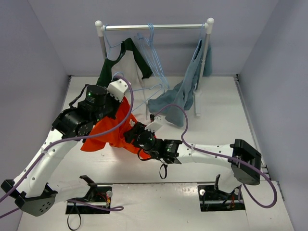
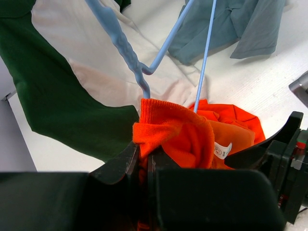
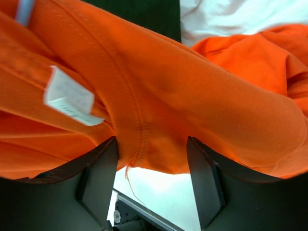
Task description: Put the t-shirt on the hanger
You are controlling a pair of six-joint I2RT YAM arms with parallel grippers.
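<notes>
While left fingers clench the bright orange-red fabric t-shirt, the thin pale-blue hanger meets its collar from upper frame; right fingers straddle it, grip unclear.

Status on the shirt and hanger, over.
Left tool shut on the t-shirt collar. Right tool straddling a fold, grip unclear. Hanger at the collar, shirt bunched, not hung. Green garment crowding close behind.

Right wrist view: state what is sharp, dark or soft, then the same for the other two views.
Right wrist: t-shirt seam crisp and evenly lit, right tool dark. Left wrist: hanger slightly soft near the lens, left tool almost black. Top external: even light, faint shadows, walls leaning outward.
</notes>
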